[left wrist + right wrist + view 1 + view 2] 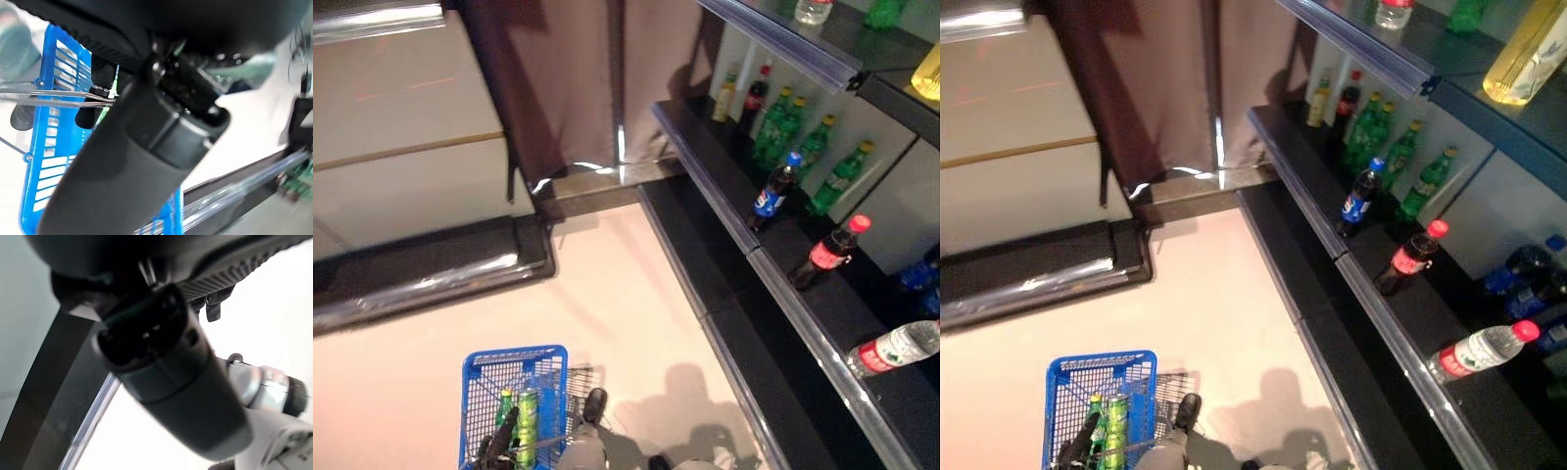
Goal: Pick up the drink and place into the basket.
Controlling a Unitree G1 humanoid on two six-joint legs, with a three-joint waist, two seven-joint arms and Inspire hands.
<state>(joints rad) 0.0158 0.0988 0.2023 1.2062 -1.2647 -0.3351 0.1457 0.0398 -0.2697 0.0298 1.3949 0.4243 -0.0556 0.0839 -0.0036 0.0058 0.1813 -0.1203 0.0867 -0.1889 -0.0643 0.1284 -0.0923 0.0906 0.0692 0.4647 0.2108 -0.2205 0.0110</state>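
A blue wire basket (480,377) hangs low at the left, with a green can (527,426) and a green bottle (505,406) inside. My left hand (146,147) is shut on the basket's wire handle (54,93), its fingers (92,105) curled over it. Drinks stand on the dark shelf (724,211) at the right: a blue-capped cola bottle (773,191), a red-capped cola bottle (830,250) and several green bottles (793,127). My right hand (176,382) shows only in its wrist view, empty and relaxed beside the shelf's edge.
A clear bottle with a red label (899,348) stands further along the shelf. An upper shelf (783,39) juts out above. A lower dark ledge (744,333) runs along the floor. A cabinet with a dark base (431,264) stands at the left.
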